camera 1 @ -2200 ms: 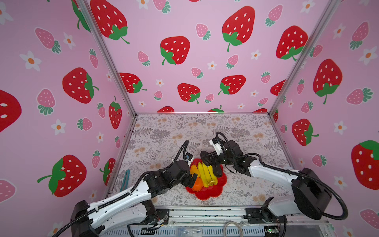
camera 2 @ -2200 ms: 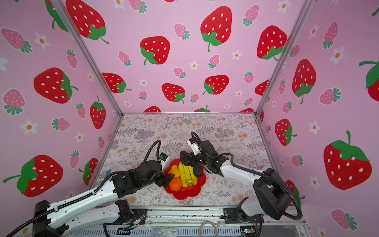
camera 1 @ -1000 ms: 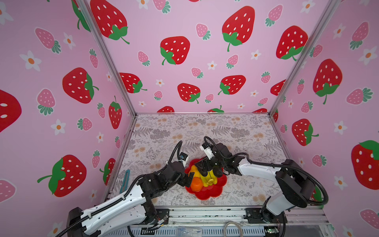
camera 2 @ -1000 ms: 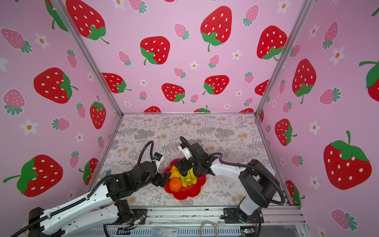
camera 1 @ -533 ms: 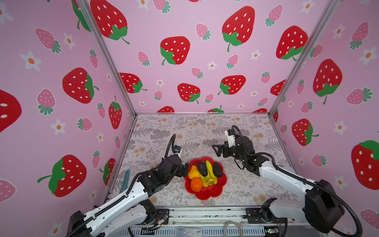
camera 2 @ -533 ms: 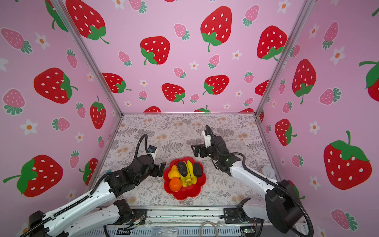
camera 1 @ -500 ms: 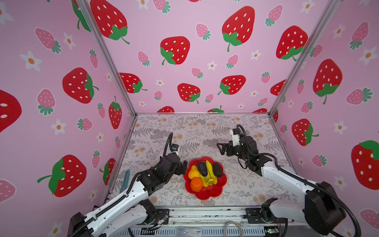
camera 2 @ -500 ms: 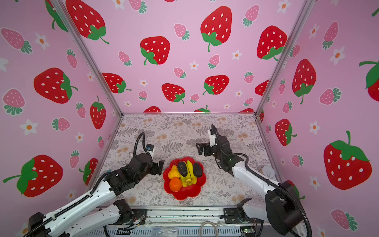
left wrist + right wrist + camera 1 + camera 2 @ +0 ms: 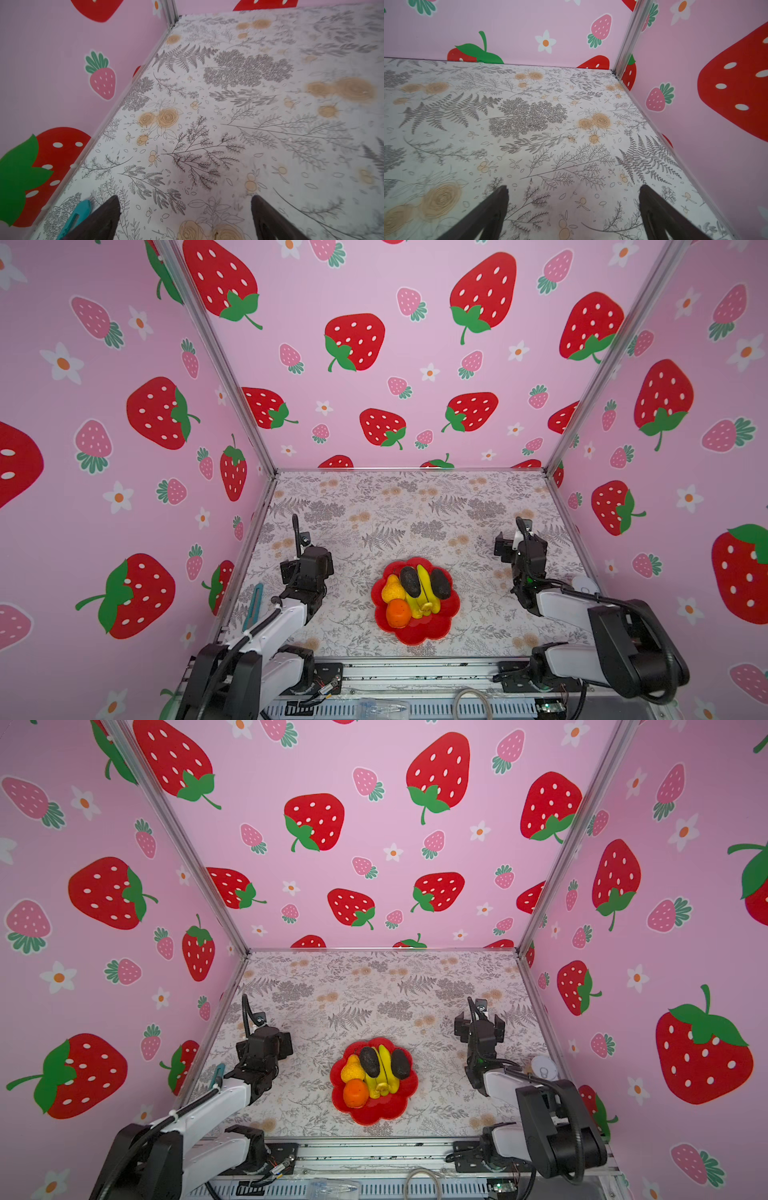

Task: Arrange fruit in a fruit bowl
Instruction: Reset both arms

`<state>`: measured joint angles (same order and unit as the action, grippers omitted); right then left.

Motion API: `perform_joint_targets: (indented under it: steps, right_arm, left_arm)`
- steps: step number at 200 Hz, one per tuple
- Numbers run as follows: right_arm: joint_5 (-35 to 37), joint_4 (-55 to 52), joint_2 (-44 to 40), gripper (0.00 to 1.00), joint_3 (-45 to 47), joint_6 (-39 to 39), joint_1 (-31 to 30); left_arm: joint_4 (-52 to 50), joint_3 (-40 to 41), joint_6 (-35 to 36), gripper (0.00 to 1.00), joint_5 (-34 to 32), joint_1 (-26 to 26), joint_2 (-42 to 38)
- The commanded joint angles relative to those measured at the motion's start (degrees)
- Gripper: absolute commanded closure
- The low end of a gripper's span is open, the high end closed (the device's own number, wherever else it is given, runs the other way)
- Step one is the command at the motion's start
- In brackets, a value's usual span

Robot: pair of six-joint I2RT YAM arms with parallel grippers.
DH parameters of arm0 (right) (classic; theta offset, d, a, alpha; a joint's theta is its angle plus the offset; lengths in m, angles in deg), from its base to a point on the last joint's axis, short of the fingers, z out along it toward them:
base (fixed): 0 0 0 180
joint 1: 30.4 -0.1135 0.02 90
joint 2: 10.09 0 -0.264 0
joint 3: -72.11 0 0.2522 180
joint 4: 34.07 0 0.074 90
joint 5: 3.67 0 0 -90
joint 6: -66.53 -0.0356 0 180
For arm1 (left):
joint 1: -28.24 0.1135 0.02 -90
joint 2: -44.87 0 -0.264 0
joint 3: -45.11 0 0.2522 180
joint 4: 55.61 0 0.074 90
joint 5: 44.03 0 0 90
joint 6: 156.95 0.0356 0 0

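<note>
The red flower-shaped fruit bowl (image 9: 419, 637) (image 9: 374, 1115) sits at the front middle of the table. In it lie a yellow banana bunch (image 9: 424, 593), a bumpy pear (image 9: 392, 589), an orange (image 9: 397, 612) and two black avocados (image 9: 410, 581) (image 9: 440, 583). My left gripper (image 9: 306, 568) (image 9: 185, 204) hangs left of the bowl, well apart from it, open and empty. To the bowl's right my right gripper (image 9: 517, 545) (image 9: 574, 193) is also open, with only the floral table top between its fingers.
A flat teal tool (image 9: 253, 605) (image 9: 74, 216) lies along the left wall beside my left arm. A pull-tab can (image 9: 544, 1068) stands by the right wall behind my right arm. Pink strawberry walls close in three sides.
My right gripper has opened, left the bowl and swung out to the right. The left arm has drawn back to the left. A second avocado now lies in the bowl.
</note>
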<state>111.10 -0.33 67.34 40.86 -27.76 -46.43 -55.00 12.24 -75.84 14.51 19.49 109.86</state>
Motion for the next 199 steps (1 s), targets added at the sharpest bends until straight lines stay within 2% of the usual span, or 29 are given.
perform_joint_targets:
  steps: [1, 19, 30, 40, 58, 66, 78, 95, 199]
  right_arm:
    - [1.2, 9.5, 2.0, 0.01, 1.1, 5.4, 1.9]
    - [-5.4, 20.6, 2.8, 0.01, 4.9, 5.8, 4.2]
    - [-9.4, 25.1, 4.8, 0.01, 6.1, 5.0, 6.2]
    - [-11.0, 28.1, 7.9, 0.01, 6.4, 3.6, 7.8]
    - [-14.3, 37.8, 13.9, 0.01, 7.9, 2.3, 9.6]
    - [-16.0, 33.3, 12.2, 0.01, 7.1, 2.9, 9.7]
    - [-17.2, 29.1, 12.3, 0.01, 4.8, 3.5, 9.7]
    - [-16.8, 23.1, 12.3, 0.01, 1.8, 3.8, 9.6]
    - [-17.7, 23.5, 13.0, 0.01, 1.6, 4.1, 9.6]
  left_arm:
    - [20.7, 0.5, 1.2, 0.01, 10.0, 4.4, 5.2]
    - [29.6, 0.9, 2.2, 0.01, 15.4, 6.1, 9.8]
    - [25.8, -2.0, 3.5, 0.01, 17.3, 6.4, 11.0]
    - [27.1, -2.7, 5.4, 0.01, 19.4, 6.6, 13.2]
    - [41.0, 0.2, 6.1, 0.01, 22.2, 7.8, 21.8]
    - [45.4, -0.2, 5.8, 0.01, 21.7, 8.1, 24.9]
    - [32.1, -4.6, 5.2, 0.01, 21.9, 8.1, 22.4]
    - [30.8, -6.0, 5.3, 0.01, 21.7, 8.1, 23.6]
    - [30.7, -6.0, 5.2, 0.01, 21.1, 8.1, 23.6]
